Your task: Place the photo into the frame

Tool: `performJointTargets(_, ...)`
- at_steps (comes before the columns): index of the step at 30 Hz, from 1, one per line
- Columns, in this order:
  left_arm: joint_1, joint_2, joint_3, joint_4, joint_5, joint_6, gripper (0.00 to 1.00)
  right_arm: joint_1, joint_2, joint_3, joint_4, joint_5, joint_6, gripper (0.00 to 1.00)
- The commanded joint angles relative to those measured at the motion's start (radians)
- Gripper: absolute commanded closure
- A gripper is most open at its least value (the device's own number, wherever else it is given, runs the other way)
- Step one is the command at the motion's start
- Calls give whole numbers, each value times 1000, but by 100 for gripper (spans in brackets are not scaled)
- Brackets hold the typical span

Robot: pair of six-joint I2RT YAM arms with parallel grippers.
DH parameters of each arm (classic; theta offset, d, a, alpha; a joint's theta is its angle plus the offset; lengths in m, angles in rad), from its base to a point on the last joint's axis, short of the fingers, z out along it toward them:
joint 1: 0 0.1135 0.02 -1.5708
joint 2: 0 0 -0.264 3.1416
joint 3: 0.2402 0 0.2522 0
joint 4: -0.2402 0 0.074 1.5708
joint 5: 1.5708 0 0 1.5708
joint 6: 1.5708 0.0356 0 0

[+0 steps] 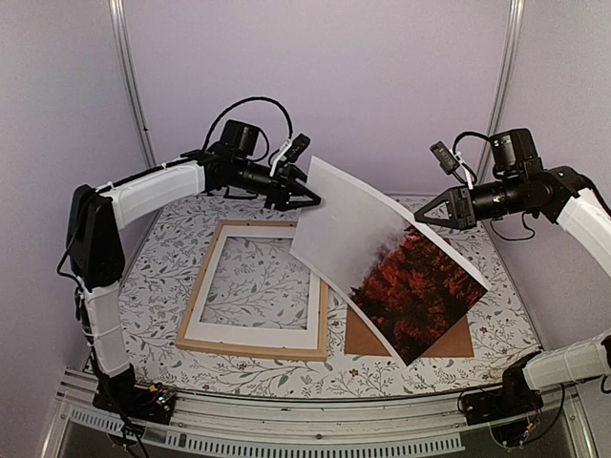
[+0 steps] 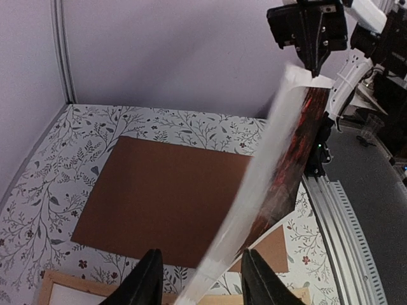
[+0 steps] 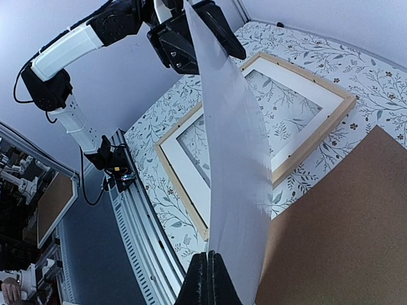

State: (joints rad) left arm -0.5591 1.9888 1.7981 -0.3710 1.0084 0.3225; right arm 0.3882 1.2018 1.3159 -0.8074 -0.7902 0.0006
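The photo (image 1: 382,253) hangs tilted in the air above the table, its misty white half up-left and its red foliage half down-right. My right gripper (image 1: 420,218) is shut on its upper right edge; in the right wrist view the photo's white back (image 3: 232,159) rises from the pinched jaws (image 3: 208,274). My left gripper (image 1: 304,198) is at the photo's upper left edge. In the left wrist view the blurred photo (image 2: 267,184) passes between the jaws (image 2: 203,279), which stand apart. The light wood frame (image 1: 253,349) lies flat on the table below left.
A white mat (image 1: 253,334) lies inside the frame (image 3: 318,136). A brown backing board (image 1: 458,339) lies flat to the right of the frame, mostly under the raised photo, and fills the middle of the left wrist view (image 2: 159,197). A metal rail (image 1: 315,425) runs along the near edge.
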Motion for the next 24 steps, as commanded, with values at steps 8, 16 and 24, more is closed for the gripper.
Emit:
performJointTargets(8,59,-59,-62,57,74,-87,83,8,18,5,32,61,41,100)
performJointTargets(16,59,-97,-59,15,43,-97,100,8,42,30,-4,153,40,91)
performJointTargets(24,23,-171,-47,-112,-45,-42,100,18,61,90,-19,253,15,49)
